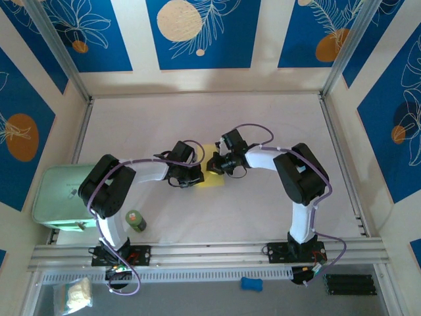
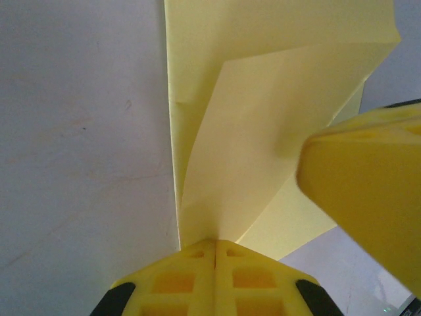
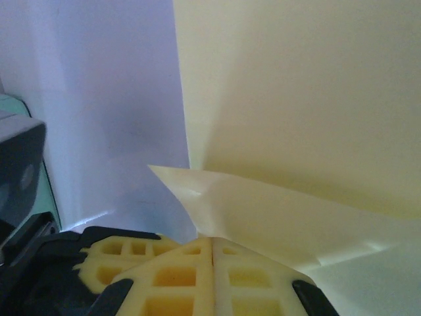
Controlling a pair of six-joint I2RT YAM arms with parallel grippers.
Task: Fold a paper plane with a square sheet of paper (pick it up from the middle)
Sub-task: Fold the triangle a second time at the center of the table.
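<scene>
The square sheet of paper [image 1: 212,178] lies mid-worktop [image 1: 276,118], partly folded. There is bare surface all round it, widest toward 12 o'clock. A mint-green box [image 1: 56,197] sits at 8 o'clock and a small green bottle [image 1: 135,220] at 7. Both arms bend inward and meet over the sheet. The left gripper [image 2: 215,245] has its jaws clenched on a raised flap (plain at the wrist, covered from above). The right gripper [image 3: 212,242] has its jaws nipped shut on a folded edge.

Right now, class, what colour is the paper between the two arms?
The paper is plain pale yellow, clearest in the left wrist view.
</scene>
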